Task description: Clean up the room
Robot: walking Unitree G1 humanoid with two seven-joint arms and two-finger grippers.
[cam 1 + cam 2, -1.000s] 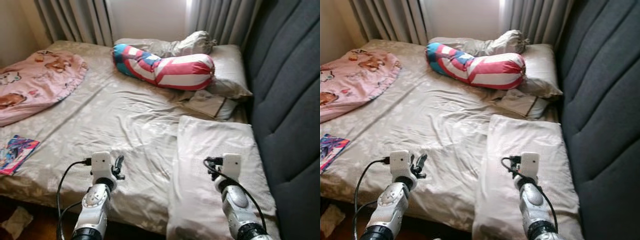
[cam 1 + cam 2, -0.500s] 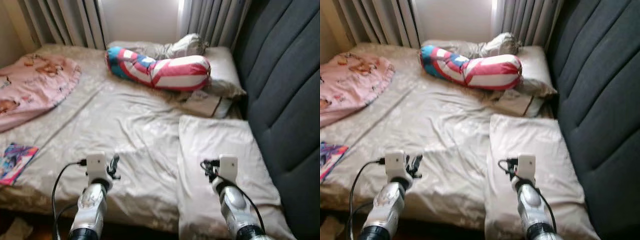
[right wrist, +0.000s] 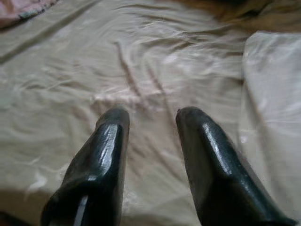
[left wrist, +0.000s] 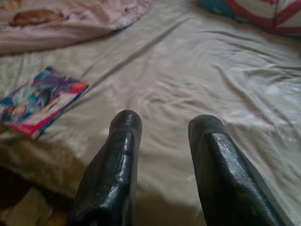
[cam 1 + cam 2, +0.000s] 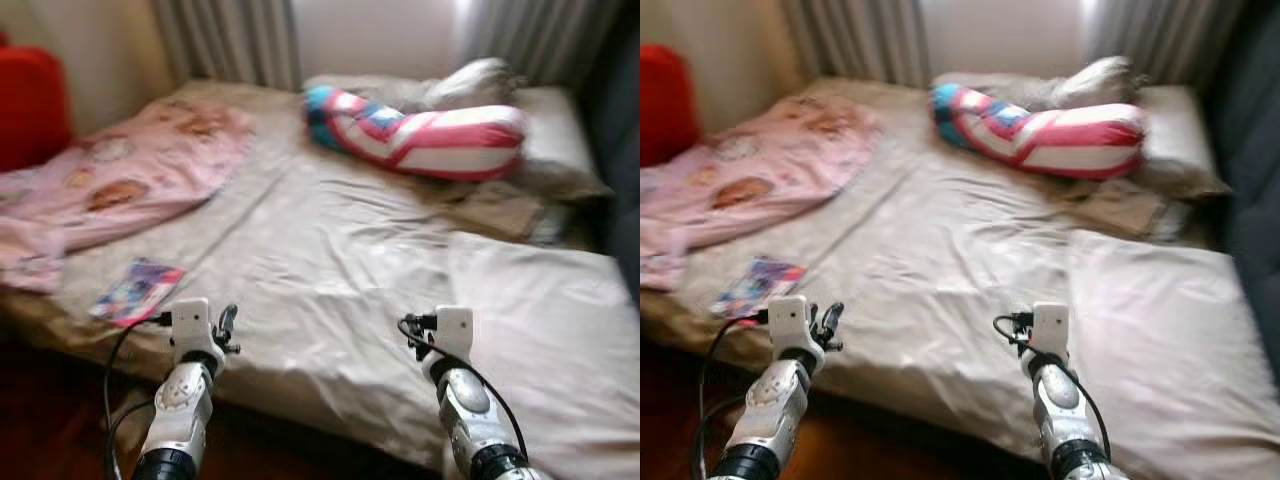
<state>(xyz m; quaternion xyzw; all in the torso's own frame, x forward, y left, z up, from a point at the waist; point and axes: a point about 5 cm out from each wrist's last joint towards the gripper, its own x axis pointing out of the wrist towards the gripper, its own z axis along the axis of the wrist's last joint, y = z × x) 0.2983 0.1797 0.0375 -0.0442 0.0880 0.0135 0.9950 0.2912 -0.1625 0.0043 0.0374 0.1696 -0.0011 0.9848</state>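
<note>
Colourful book [image 4: 40, 100] lies near the bed's [image 5: 330, 250] left edge, just below the pink blanket [image 5: 130, 175]. My left gripper [image 4: 162, 129] hovers beside it, fingers apart, empty. Right gripper [image 3: 148, 122] likewise, over rumpled sheet; its wrist cam catches the white pillow [image 3: 273, 103].

Both silver arms extended forward, left gripper [image 4: 162, 141] and right gripper [image 3: 149, 136] held level, fingers parted, empty.

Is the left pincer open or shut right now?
Open and empty: the left pincer shows bed sheet in the gap between its fingers, nothing held.
</note>
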